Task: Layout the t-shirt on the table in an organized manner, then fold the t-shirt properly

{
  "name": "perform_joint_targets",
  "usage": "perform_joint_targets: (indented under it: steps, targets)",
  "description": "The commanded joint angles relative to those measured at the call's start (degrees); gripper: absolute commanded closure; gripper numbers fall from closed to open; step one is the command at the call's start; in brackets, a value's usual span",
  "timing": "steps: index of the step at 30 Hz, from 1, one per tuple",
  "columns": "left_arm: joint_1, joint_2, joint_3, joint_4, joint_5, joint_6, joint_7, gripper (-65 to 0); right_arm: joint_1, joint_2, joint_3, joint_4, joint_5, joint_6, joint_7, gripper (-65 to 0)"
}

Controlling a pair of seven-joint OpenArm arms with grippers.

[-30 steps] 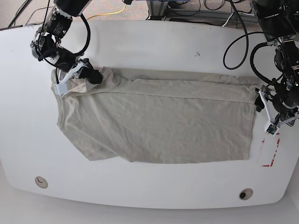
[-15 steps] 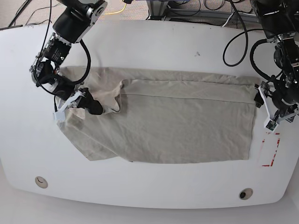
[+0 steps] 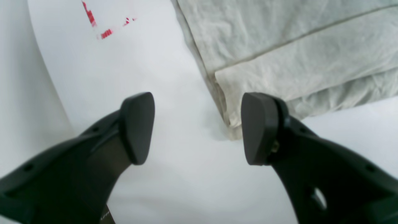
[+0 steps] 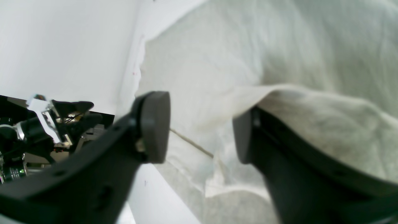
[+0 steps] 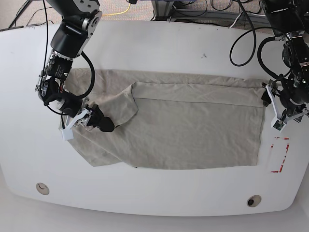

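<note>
Right gripper jaws part-open, cloth draped over one finger; left gripper wide, empty. T-shirt soft, light, wrinkly; likely best pinched at hems or corners.

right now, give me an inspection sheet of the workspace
surface: white table, red-outlined mark near its right edge, two round holes along its front edge
job's things: khaki t-shirt spread flat, far strip folded over, sleeve flap folded inward
clutter: nothing seen
grippers: left gripper open, empty, beside the shirt's corner; right gripper fingers apart, sleeve cloth draped on one
cables: black loops on both arms, yellow cable behind the table
surroundings: floor, equipment behind the table
</note>
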Motion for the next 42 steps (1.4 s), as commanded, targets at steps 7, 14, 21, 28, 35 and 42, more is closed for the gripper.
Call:
perform_joint_targets:
  steps: [7, 14, 21, 28, 35, 42]
  targets:
    - [-0.62, -0.88, -0.43, 1.05, -0.05, -0.03, -0.62, -40.8, 0.82, 7.79, -4.87, 2.62, 2.17, 0.01, 1.72, -59.9]
    - [-0.62, -0.88, -0.34, 2.1, -0.14, -0.03, -0.89, -40.8, -5.69, 15.44, -4.87, 10.45, 1.82, 0.01, 1.72, -64.4]
    - [-0.71, -0.88, -0.25, 3.59, -0.14, -0.03, -0.97, -40.8, -12.9, 22.47, -4.61, 18.62, 2.09, 0.01, 2.51, -64.4]
    - [-0.88, -0.88, -0.25, 3.59, -0.23, -0.03, -1.06, -40.8, -14.74, 22.65, -4.34, 21.17, 1.74, 0.01, 2.51, -64.4]
    - [-0.62, -0.88, -0.34, 3.59, -0.23, -0.03, -1.15, -40.7, -18.17, 22.38, -1.18, 21.26, 1.38, 0.36, 2.69, -64.4]
    - [1.4, -0.88, -0.43, 3.77, -0.14, -0.03, -6.51, -40.7, -18.96, 22.73, -0.91, 21.61, -7.14, 0.45, 4.62, -64.4]
